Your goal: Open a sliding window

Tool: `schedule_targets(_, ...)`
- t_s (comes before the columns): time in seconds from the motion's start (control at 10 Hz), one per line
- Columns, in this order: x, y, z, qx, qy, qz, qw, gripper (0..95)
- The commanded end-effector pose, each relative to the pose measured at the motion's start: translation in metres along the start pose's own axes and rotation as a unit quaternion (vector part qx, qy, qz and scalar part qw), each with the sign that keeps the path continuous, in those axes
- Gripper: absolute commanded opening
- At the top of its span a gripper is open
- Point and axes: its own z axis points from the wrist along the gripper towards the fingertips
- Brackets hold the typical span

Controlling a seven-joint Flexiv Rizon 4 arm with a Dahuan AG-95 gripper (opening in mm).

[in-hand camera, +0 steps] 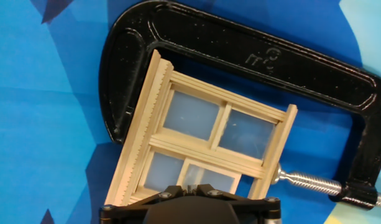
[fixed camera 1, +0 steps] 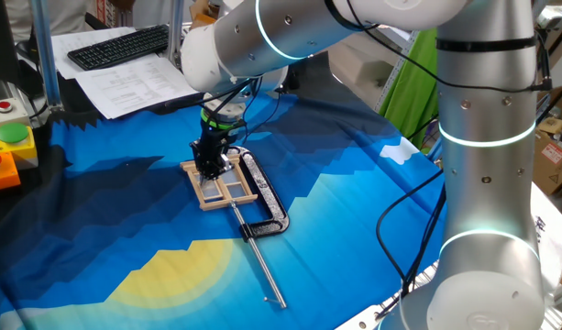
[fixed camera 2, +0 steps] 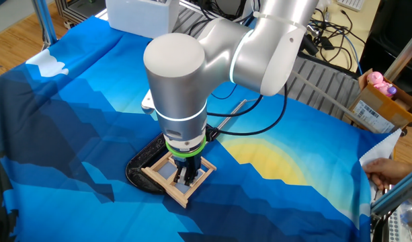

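Window (in-hand camera: 209,146) position: flat on the blue cloth (fixed camera 1: 372,220), held inside the black clamp (in-hand camera: 252,59), whose screw tip bears on the frame's right side.

My gripper (fixed camera 1: 210,167) points straight down with its fingers pressed together, planted on the near part of the window at a crossbar. Whether the tips touch the wood or pinch the bar, I cannot tell; the hand view hides them behind the gripper body.

Hazards, near to far:

1. Tips seated on the fixed frame instead of the sash. Cause: the contact point is out of sight. Result: a push loads the whole frame and nothing slides.
2. Frame pivoting in the clamp. Cause: it is held at one screw point only though it lies about parallel to the clamp's back bar.
3. Tips skidding off the narrow bar.
4. Cloth bunching under a dragged clamp.

Surroundings: the clamp's silver rod (fixed camera 1: 262,266) runs toward the near table edge. Farther off lie a keyboard (fixed camera 1: 120,46), papers (fixed camera 1: 134,84) and a box with coloured buttons (fixed camera 1: 7,147) at far left, well apart. None of these blocks the sliding path; the clamp's arc wraps round the window's far side.
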Motion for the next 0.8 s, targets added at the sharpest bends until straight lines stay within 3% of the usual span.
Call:
schedule_targets(0.1, -0.0009, 0.0016, 0.0009, -0.001, 0.0, -0.001, 1.0, 0.0)
schedule_targets(0.8, -0.004, 0.0078, 0.0007, -0.001, -0.004, -0.003, 1.0, 0.0)
